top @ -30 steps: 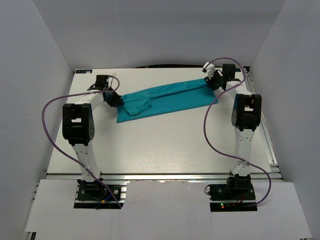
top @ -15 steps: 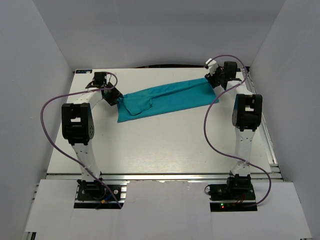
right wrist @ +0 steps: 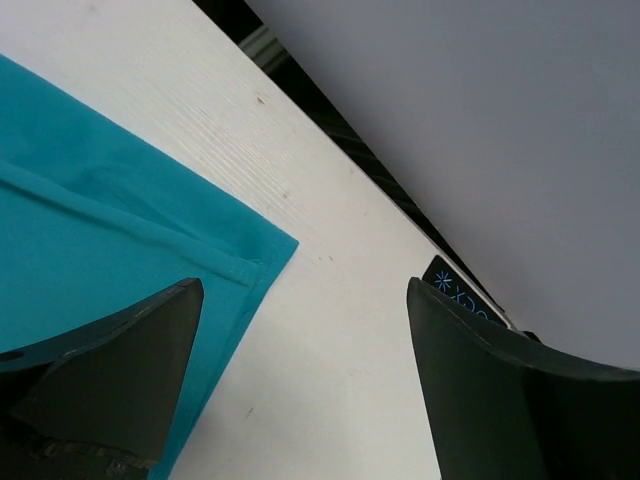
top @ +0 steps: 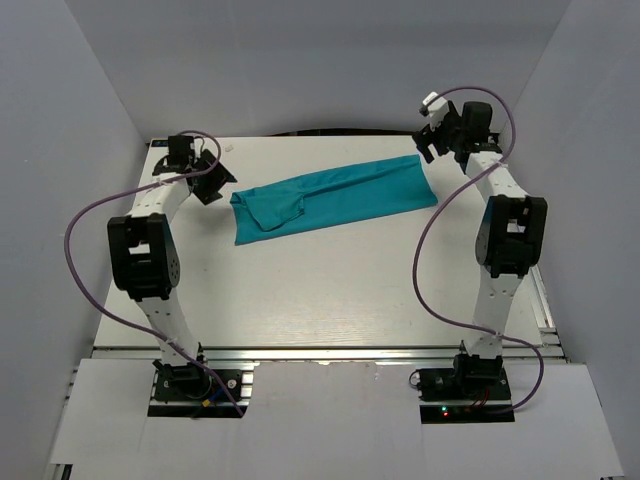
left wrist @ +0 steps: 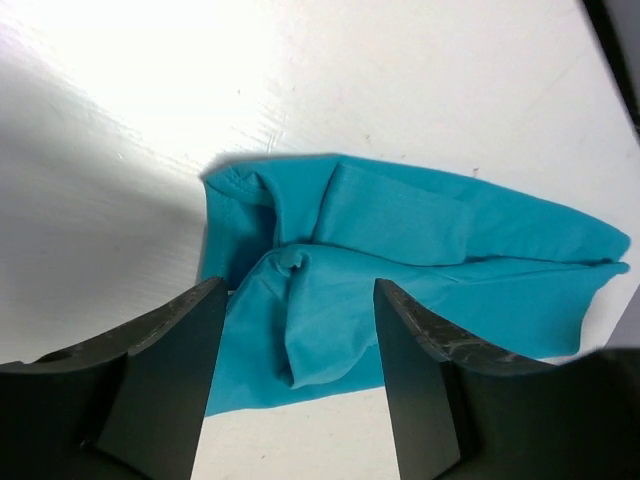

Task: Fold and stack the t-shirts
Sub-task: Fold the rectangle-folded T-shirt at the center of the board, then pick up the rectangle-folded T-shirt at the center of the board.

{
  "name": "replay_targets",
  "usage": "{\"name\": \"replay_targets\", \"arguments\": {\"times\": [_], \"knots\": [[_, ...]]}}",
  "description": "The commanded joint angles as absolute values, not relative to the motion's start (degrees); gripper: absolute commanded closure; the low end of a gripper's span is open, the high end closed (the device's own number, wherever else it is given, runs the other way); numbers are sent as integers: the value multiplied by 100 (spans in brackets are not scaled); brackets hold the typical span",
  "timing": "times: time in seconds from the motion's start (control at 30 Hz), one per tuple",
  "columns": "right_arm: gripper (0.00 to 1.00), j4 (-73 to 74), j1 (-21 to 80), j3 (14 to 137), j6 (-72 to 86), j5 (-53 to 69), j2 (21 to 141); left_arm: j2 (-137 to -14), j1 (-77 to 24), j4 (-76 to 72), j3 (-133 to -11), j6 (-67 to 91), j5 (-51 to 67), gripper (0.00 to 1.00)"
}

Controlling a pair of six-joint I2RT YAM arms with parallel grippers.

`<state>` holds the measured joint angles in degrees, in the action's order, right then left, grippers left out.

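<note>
One teal t-shirt (top: 340,195) lies flat on the white table (top: 320,290) as a long folded strip, running from the far left toward the far right. My left gripper (top: 212,178) hovers just off its left end, open, with nothing between the fingers. The left wrist view looks between the open left gripper (left wrist: 298,292) at the t-shirt (left wrist: 420,250) with its bunched sleeve. My right gripper (top: 431,140) is open beyond the shirt's right end. In the right wrist view, the corner of the t-shirt (right wrist: 90,220) shows between the open right gripper's fingers, beyond their tips.
Grey walls enclose the table on three sides. Purple cables (top: 80,230) loop off both arms. A metal rail (top: 545,290) runs along the table's right edge. A dark strip with a small blue-marked label (right wrist: 455,292) borders the far edge by the right gripper.
Both grippers have opened, let go of the shirt's ends and drawn back outward and upward. The shirt lies where it was laid.
</note>
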<state>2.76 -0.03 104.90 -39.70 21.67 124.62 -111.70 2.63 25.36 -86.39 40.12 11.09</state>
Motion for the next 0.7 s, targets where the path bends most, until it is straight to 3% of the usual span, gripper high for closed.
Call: {"name": "replay_targets", "arguments": {"times": [0.0,0.2,0.23,0.3,0.47,0.53,0.67], "knots": [[11,711,-53,10144,-3692,2881,11586,-10442,386,2470,-8789,3604,1371,28],[11,746,-70,8599,-3630,4033,10083,-9871,492,2435,-8377,3182,1669,25],[11,851,-70,8457,-3621,4147,9924,-9827,492,2417,-8193,3034,1740,17],[11,914,-70,8193,-3490,4350,9467,-9695,492,2382,-7990,2997,1985,16],[11,1256,-70,7533,-3349,4438,8686,-9589,492,2189,-7462,2866,2320,15],[11,1353,-70,7375,-3349,4421,8526,-9667,492,2180,-7436,2691,2425,2],[10,1450,-70,7155,-3331,4421,8192,-9852,501,2145,-7392,2496,2575,2]]}}
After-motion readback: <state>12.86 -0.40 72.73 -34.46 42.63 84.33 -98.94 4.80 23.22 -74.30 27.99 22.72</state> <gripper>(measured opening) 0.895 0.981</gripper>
